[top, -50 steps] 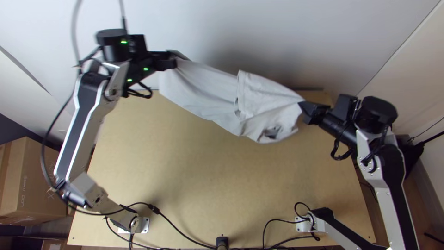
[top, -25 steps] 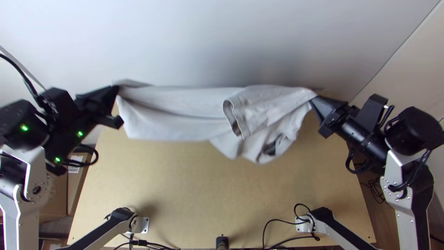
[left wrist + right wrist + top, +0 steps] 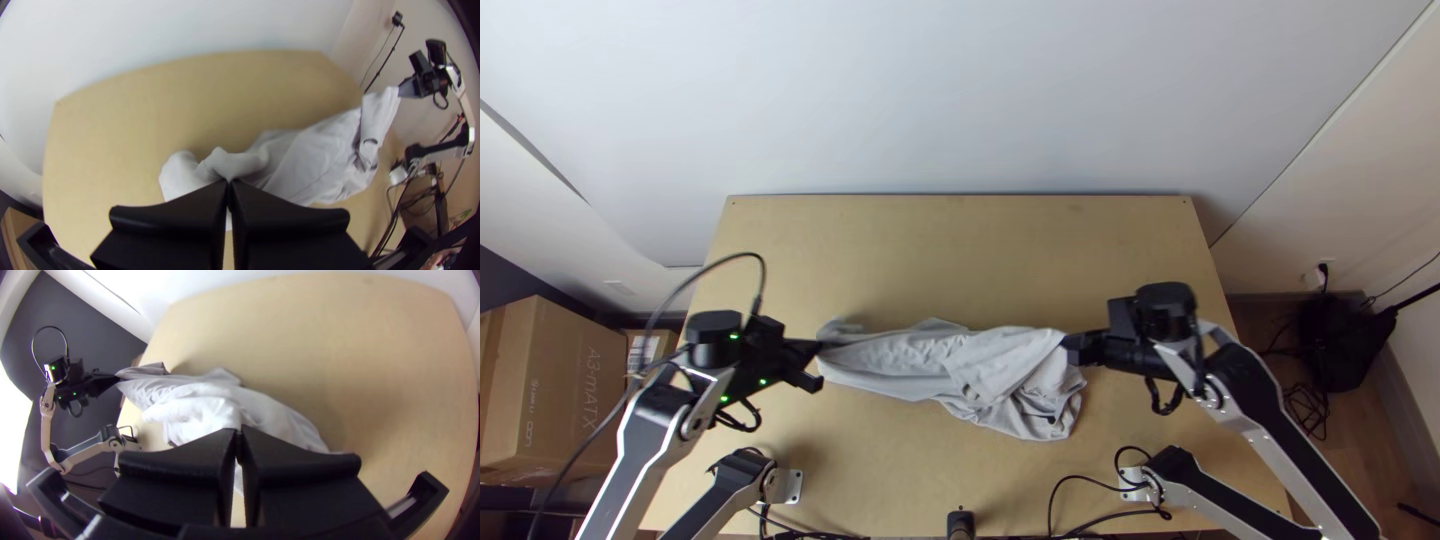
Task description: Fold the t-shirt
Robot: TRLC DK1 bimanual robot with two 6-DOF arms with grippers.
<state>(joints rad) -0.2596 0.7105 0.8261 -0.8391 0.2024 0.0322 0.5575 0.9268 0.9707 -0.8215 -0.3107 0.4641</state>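
From the top view, here's the grey t-shirt [image 3: 910, 362], strung out lengthwise between the two arms over the near half of the light wooden table [image 3: 930, 250], though how much of it touches the wood I can't tell. It's a narrow, rumpled strip, bunchier and wider towards the right arm, with a loose fold sagging towards the near edge. At one end, the left gripper [image 3: 820, 363]; at the other, the right gripper [image 3: 1070, 348] has its tips right at the cloth. Black cables [image 3: 1055, 500] run along the table's near edge, and a cardboard box [image 3: 565, 390] stands beyond its left side. Over to the left wrist view, and the left gripper's [image 3: 229, 182] jaws are pressed together, tip to tip, pinching a gathered bit of the shirt, with cloth puffing out on both sides; from there it slants away to the right gripper, wrinkled all along. And in the right wrist view, the right gripper's [image 3: 239, 429] jaws are just as tight, nipping the fabric at their tips, creases fanning out, while the far end narrows to a gathered point at the left gripper.
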